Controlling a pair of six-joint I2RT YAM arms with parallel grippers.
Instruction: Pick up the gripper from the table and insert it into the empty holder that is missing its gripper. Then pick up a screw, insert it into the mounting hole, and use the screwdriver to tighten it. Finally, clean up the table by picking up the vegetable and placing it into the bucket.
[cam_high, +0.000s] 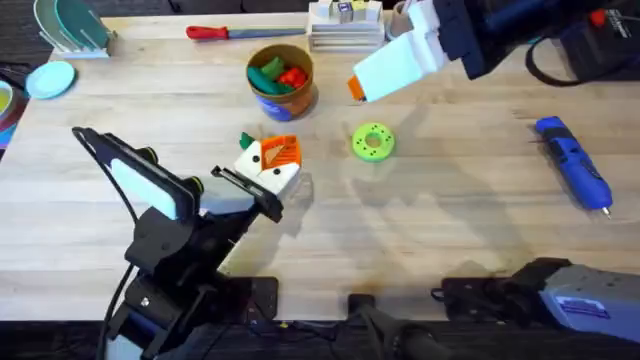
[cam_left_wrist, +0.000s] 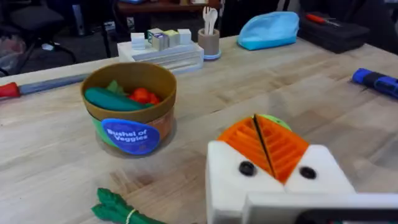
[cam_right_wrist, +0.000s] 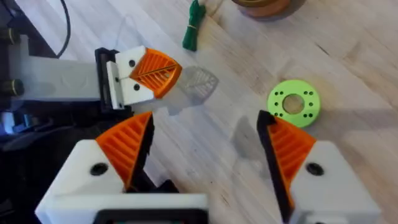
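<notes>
Left pincer (cam_high: 270, 163) sits low at mid-bench, its orange pads pressed together with nothing between them, while the right pincer (cam_right_wrist: 205, 155) hangs spread and empty above the bench (cam_high: 450, 230) near the green disc (cam_high: 373, 141). The dark green vegetable (cam_right_wrist: 194, 25) lies loose just beside the left pincer, short of the bucket (cam_high: 281, 82) farther back. I'd judge cleanup not done; blue screwdriver (cam_high: 575, 172) lies idle far right, and I cannot tell about holder or screw.
</notes>
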